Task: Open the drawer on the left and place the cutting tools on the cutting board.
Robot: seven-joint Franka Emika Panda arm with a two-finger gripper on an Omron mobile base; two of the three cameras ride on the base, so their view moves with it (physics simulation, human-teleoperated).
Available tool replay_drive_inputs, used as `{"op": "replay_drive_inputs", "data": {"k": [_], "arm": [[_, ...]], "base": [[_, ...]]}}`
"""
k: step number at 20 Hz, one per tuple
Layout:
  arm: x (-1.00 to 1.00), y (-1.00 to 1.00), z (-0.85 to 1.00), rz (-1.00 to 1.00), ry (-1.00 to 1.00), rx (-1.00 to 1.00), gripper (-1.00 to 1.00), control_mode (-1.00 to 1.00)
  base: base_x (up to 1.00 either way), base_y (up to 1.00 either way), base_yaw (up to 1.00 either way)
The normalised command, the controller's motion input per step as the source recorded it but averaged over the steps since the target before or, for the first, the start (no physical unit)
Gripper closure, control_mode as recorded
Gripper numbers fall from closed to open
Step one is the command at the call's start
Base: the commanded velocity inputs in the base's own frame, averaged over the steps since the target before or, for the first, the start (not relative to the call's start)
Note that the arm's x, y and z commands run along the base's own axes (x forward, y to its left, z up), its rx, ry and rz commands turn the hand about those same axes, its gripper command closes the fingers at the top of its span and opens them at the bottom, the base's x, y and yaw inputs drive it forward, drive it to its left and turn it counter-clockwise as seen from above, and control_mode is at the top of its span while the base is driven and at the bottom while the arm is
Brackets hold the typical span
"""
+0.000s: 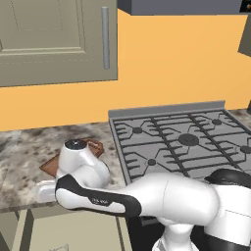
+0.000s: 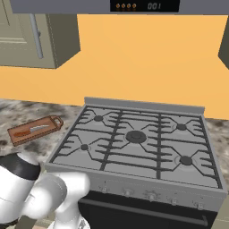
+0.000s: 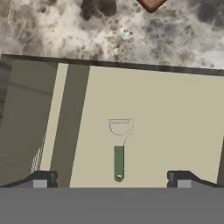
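Drawer (image 3: pixel 144 131) is already pulled out below the counter's front edge, its beige floor exposed, so the opening step looks done and the arm is reaching down into it from above. Inside, one tool: a green-handled peeler (image 3: pixel 119 151) lying flat near the middle of the drawer floor, wire head toward the counter edge and handle toward the drawer's front edge. No other utensil is visible in the part of the drawer on show. The gripper (image 3: pixel 111 179) hangs directly over the peeler with its fingers spread wide, one tip on each side of the handle and well clear of it, holding nothing; it looks lined up to drop and pinch the handle, so the grasp is not yet made. The handle is thin and flat on the floor, so I'd guess the fingers must go low to catch it. Moving right along the counter (image 2: pixel 18 112), the cutting board (image 2: pixel 36 129) sits on the marble, looped end toward the stove, a bit back from the front edge and above the drawer. On the board lies a knife (image 2: pixel 32 130) with reddish handle and silver blade, along the board's length; that one appears already delivered, so the task looks roughly half done. Further right, the stove (image 2: pixel 134 138) with bare burners.
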Motion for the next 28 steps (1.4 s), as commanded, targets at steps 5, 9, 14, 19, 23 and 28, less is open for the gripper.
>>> {"op": "replay_drive_inputs", "data": {"k": [5, 9, 14, 19, 23, 28], "arm": [[-0.38, 0.0, -0.59, 0.03, 0.02, -0.13, -1.0, -1.0], [-0.41, 0.03, -0.35, 0.02, 0.07, -0.12, -1.0, -1.0], [-0.34, 0.14, -0.46, 0.01, 0.06, -0.09, -1.0, -1.0], [-0.17, 0.18, -0.44, 0.01, 0.0, -0.02, -1.0, -1.0], [-0.02, 0.28, -0.44, 0.0, 0.0, 0.0, -1.0, -1.0], [0.0, 0.29, -0.47, 0.0, 0.0, 0.0, -1.0, -1.0]], "base": [[0.0, 0.0, 0.0], [0.0, 0.0, 0.0], [0.0, 0.0, 0.0], [0.0, 0.0, 0.0], [0.0, 0.0, 0.0], [0.0, 0.0, 0.0]]}}
